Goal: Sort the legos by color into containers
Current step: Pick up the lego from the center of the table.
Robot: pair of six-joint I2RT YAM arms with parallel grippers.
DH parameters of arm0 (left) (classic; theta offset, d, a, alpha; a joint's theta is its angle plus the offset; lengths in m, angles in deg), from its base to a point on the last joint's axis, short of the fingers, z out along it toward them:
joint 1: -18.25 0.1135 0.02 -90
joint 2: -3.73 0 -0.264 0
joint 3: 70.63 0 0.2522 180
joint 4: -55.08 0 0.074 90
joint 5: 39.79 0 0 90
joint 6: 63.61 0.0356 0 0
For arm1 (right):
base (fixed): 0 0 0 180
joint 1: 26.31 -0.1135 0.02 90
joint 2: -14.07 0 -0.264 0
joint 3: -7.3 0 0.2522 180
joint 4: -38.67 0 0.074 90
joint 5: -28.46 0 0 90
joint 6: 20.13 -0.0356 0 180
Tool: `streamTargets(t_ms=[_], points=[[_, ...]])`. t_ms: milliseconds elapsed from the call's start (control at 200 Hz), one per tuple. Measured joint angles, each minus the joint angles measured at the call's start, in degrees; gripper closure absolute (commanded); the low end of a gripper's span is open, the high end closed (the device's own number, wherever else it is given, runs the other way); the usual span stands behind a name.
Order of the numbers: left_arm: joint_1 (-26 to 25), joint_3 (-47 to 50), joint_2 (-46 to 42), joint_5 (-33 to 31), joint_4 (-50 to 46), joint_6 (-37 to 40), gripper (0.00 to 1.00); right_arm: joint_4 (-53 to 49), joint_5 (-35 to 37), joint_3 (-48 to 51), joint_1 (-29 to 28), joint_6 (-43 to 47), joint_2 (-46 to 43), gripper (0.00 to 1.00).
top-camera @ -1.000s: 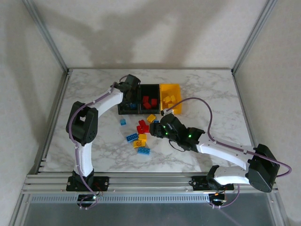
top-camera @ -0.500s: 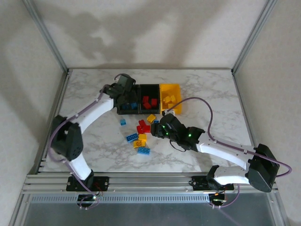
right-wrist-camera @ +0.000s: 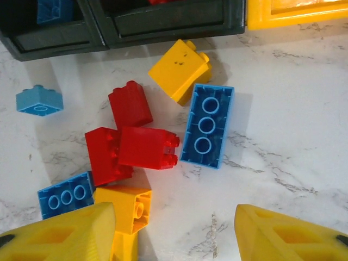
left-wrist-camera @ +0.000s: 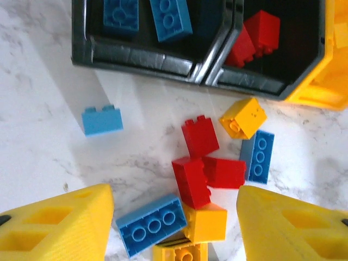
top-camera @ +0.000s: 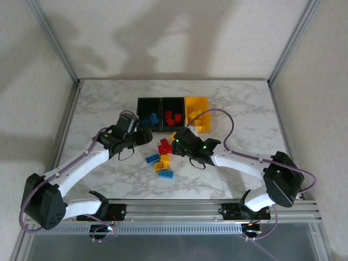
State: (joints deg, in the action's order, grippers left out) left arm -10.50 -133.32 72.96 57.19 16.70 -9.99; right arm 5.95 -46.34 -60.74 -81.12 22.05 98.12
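Observation:
Loose legos lie bunched on the marble in front of the containers: red bricks [left-wrist-camera: 190,179] [right-wrist-camera: 148,147], blue bricks [left-wrist-camera: 152,224] [right-wrist-camera: 207,125] and yellow bricks [left-wrist-camera: 243,117] [right-wrist-camera: 179,69]. A small light-blue brick [left-wrist-camera: 102,119] sits apart to the left. The left black bin [top-camera: 142,103] holds blue bricks, the middle black bin [top-camera: 173,101] red ones, the yellow bin [top-camera: 197,102] yellow ones. My left gripper [top-camera: 144,136] [left-wrist-camera: 176,228] hovers open over the pile's left side. My right gripper [top-camera: 176,142] [right-wrist-camera: 174,234] hovers open over its right side. Neither holds anything.
More blue and yellow bricks [top-camera: 163,169] lie nearer the arm bases. The two grippers are close together over the pile. The right arm's purple cable [top-camera: 225,125] loops beside the yellow bin. Aluminium frame posts [top-camera: 54,43] border the table.
The left arm has swung back from over the black bins to the pile's left side. The right gripper has come down a little, over the pile.

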Motion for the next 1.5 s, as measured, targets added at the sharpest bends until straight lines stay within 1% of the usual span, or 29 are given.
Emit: streamTargets(t_ms=[85,130,300,441,726,861,1187,1447,1497], points=[[-1.1,2.5,-1.1,0.7,0.6,-1.3,0.38,0.0,0.0,-0.1,0.5,0.0,0.0,0.41],[-1.3,3.3,-1.2,0.8,0.5,-1.7,0.36,0.0,0.0,-0.1,0.6,0.0,0.0,0.41],[-1.9,3.8,-1.0,0.5,0.5,-3.5,0.36,0.0,-0.2,-0.1,0.7,0.0,0.0,0.41],[-4.3,4.7,1.8,-0.4,0.4,-5.4,0.36,0.2,-0.3,0.1,0.7,0.0,0.0,0.41],[-6.0,5.5,7.2,-1.0,1.3,-7.2,0.38,0.3,-0.4,0.6,0.7,0.0,-0.1,0.42],[-6.8,3.3,11.6,-1.0,2.1,-7.4,0.41,0.3,-0.4,1.6,0.7,0.0,-0.3,0.42],[-7.2,-4.7,21.6,-2.3,3.2,-6.9,0.44,0.2,-0.2,5.0,0.9,-1.3,-4.0,0.43],[-7.3,-7.9,26.7,-2.5,3.2,-6.0,0.46,-0.2,0.1,6.9,1.4,-1.7,-6.2,0.43],[-7.3,-8.1,27.2,-2.5,3.2,-5.8,0.48,-0.2,0.2,7.1,1.5,-1.8,-6.4,0.43]])
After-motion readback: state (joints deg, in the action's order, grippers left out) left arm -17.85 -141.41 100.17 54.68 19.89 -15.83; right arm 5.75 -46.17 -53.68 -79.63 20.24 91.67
